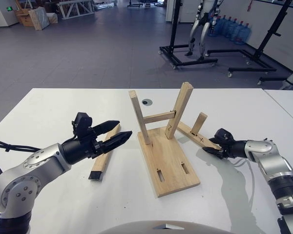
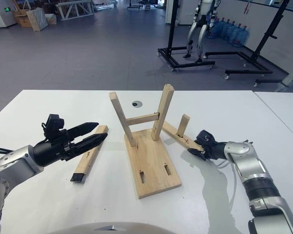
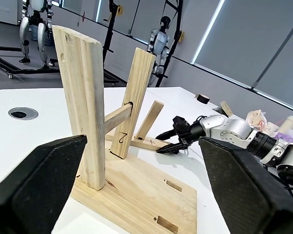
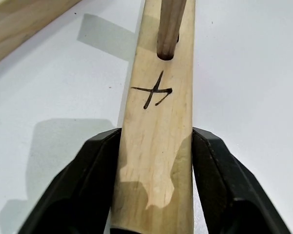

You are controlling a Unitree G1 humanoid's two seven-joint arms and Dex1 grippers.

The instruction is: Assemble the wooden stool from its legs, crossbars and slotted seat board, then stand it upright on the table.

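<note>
**Right end effector [image 1: 211,148] clamped on cross-marked pale wooden leg [image 4: 158,126]**

You'll find that leg lying on the white surface [image 1: 49,112], right of the flat slotted wooden seat board [image 1: 168,165]. Your left end effector [image 1: 125,127] gapes open, held well above the table.

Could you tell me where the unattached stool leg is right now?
The loose leg lies flat on the table, left of the seat board.
</note>
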